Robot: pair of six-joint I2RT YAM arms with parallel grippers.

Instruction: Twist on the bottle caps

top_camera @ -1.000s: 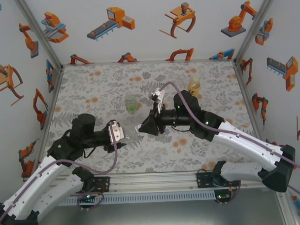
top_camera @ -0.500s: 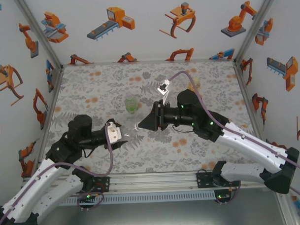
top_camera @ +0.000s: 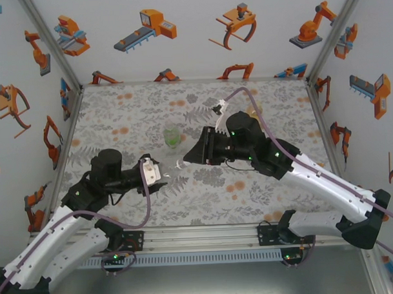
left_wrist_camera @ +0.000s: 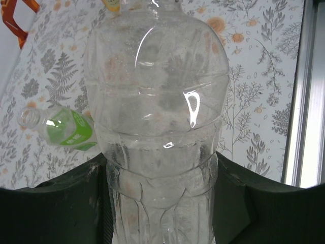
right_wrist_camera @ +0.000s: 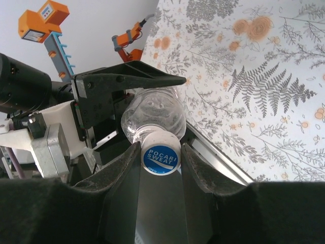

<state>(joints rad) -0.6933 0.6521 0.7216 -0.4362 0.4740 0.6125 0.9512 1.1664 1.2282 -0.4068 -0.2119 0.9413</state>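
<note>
Right wrist view gives the one piece of readable writing: the white cap with a blue centre carries "POCARI SWEAT" in white letters on the blue disc. The right fingers are narrowed onto that cap, one pad against each side of its rim. The cap sits at the mouth of the colourless bottle, whose shoulder swells out just behind it. Beyond, a black finger of the left arm lies along the upper side of the bottle.

Left wrist view shows the other end of that bottle. Its ribbed, clear body rises between the left fingers, which are closed against its lower part, and its neck runs off the top edge, so neither the cap nor the writing appears here. Past its left side is the green-tinted bottle, with a green label too small to read and a bare, uncapped mouth. At the top edge is a sliver of yellow, too little to identify.

Top external view sets both arms over the floral bench, their fingers meeting near its middle with the colourless bottle bridging them, held off the surface. The green-tinted bottle lies just behind that meeting point, apart from both arms. The yellow-orange bottle stands near the far right, partly hidden by the right arm and its cable.
</note>
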